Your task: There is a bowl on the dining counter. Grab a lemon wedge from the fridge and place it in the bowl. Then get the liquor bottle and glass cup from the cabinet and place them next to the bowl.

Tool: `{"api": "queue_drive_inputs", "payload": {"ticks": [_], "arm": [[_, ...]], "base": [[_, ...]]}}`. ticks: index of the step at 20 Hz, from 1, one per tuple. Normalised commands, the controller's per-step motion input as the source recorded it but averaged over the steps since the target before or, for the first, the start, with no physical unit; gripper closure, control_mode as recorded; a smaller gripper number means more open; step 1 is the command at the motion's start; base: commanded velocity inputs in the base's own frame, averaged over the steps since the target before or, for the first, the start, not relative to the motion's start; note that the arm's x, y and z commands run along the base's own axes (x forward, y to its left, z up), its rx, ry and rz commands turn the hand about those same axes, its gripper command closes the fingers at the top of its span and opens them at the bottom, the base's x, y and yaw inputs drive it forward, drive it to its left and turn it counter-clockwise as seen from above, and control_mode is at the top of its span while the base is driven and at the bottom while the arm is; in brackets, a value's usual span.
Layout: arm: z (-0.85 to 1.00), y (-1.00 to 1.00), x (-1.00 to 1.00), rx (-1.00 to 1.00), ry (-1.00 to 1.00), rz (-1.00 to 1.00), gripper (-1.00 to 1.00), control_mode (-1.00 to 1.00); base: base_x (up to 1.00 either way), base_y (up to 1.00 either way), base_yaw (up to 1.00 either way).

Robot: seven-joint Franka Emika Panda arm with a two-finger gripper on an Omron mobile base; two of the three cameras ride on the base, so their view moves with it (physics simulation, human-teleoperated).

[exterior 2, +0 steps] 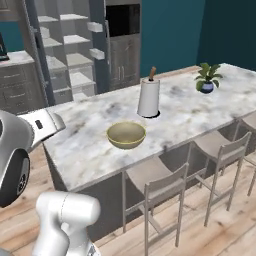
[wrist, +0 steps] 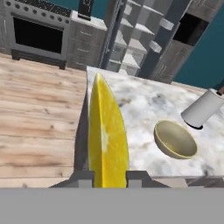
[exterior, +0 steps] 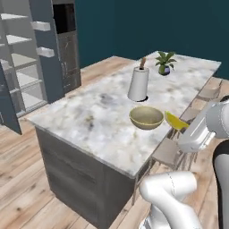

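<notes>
Lemon wedge (wrist: 107, 140) sits clamped in the gripper (wrist: 109, 177), fetched but not yet dropped. Bowl (wrist: 176, 139) lies ahead and right, empty; bottle and glass remain to fetch.

Bare marble counter (exterior: 94, 118) all around the bowl (exterior: 146, 117) on its near and left sides. Paper towel roll (exterior: 138, 83) upright just behind the bowl, blocking passage from that side. Potted plant (exterior: 165, 62) well apart at the far end. Stools (exterior 2: 155, 182) along the counter's seating edge.
</notes>
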Motion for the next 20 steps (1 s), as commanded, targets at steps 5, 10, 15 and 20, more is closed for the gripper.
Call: {"api": "queue_drive_inputs", "payload": {"ticks": [5, 10, 15, 20], "arm": [[0.00, 0.00, 0.00, 0.00, 0.00, 0.00, 1.00, 1.00], [0.00, 0.00, 0.00, 0.00, 0.00, 0.00, 1.00, 1.00], [0.00, 0.00, 0.00, 0.00, 0.00, 0.00, 1.00, 1.00], [0.00, 0.00, 0.00, 0.00, 0.00, 0.00, 1.00, 1.00]], "base": [[0.24, -0.77, 0.47], [0.16, -0.73, 0.51], [0.12, -0.74, 0.51], [0.00, -0.81, 0.50]]}}
